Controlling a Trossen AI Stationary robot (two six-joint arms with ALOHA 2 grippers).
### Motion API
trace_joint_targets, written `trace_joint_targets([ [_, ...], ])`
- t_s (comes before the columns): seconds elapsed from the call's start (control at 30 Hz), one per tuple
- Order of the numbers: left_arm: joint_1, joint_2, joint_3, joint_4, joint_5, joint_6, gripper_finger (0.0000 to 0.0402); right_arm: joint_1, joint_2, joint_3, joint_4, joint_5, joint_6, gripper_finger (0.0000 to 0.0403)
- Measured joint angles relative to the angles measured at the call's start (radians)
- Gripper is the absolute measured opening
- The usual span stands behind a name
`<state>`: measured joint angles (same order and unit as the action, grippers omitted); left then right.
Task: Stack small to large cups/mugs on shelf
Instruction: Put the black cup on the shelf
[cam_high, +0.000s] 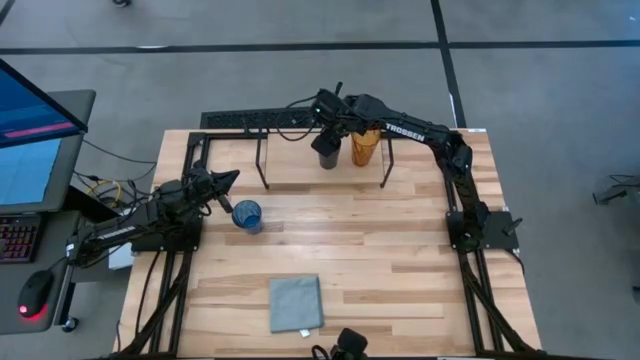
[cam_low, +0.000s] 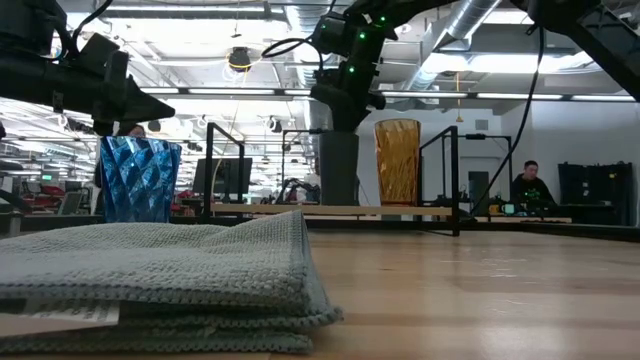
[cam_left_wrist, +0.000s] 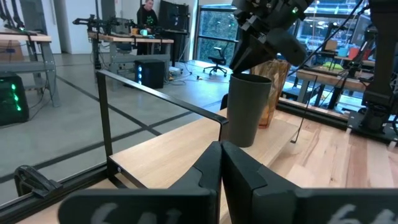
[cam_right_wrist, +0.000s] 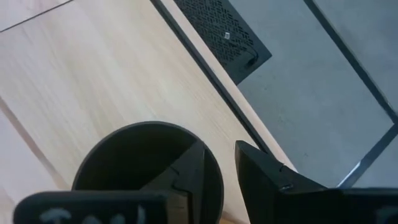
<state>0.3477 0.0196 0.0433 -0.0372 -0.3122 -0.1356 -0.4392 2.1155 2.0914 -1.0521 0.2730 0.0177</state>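
The black cup (cam_high: 327, 156) stands upright on the shelf (cam_high: 300, 160) next to the amber cup (cam_high: 365, 148), which stands on its base. Both also show in the low view, the black cup (cam_low: 340, 168) and the amber cup (cam_low: 398, 160). My right gripper (cam_right_wrist: 219, 158) is above the black cup, slightly open, with its fingers on either side of the rim. The blue cup (cam_high: 247, 215) stands on the table in front of the shelf's left end. My left gripper (cam_left_wrist: 221, 163) is shut and empty, just left of and above the blue cup (cam_low: 140, 180). My right gripper comes from above, pointing down, with one finger (cam_right_wrist: 186, 171) inside the black cup and one outside its rim (cam_right_wrist: 216, 174). A gap shows between the outer finger and the rim. Whether the inner finger touches the wall I cannot tell. The cup stands upright with its base at the shelf board.
A folded grey-blue cloth (cam_high: 296, 303) lies near the table's front edge. The shelf's thin black legs (cam_high: 264, 160) stand on the table. A black frame (cam_high: 190, 150) runs along the table's far left. People sit in the room behind (cam_low: 527, 185).
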Motion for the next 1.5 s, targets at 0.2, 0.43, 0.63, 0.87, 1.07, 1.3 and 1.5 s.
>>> trace_joint_targets([
  [0.2, 0.000, 0.000, 0.000, 0.000, 0.000, 0.000, 0.0000, -0.002, 0.000, -0.005, 0.034, -0.014, 0.000, 0.0113],
  [0.43, 0.000, 0.000, 0.000, 0.000, 0.000, 0.000, 0.0000, -0.002, 0.000, -0.006, 0.044, -0.018, -0.008, 0.0113],
  [0.63, 0.000, 0.000, 0.000, 0.000, 0.000, 0.000, 0.0000, -0.002, 0.000, -0.006, 0.030, -0.017, -0.026, 0.0113],
  [0.87, 0.000, 0.000, 0.000, 0.000, 0.000, 0.000, 0.0000, -0.001, 0.000, -0.006, 0.017, -0.018, -0.026, 0.0113],
  [1.07, 0.000, 0.000, 0.000, 0.000, 0.000, 0.000, 0.0000, 0.001, 0.000, -0.006, -0.061, -0.040, -0.026, 0.0113],
  [1.3, 0.000, 0.000, 0.000, 0.000, 0.000, 0.000, 0.0000, -0.002, 0.000, -0.006, -0.027, -0.041, -0.026, 0.0113],
  [1.5, 0.000, 0.000, 0.000, 0.000, 0.000, 0.001, 0.0000, -0.008, 0.000, -0.006, -0.017, -0.052, -0.025, 0.0113],
])
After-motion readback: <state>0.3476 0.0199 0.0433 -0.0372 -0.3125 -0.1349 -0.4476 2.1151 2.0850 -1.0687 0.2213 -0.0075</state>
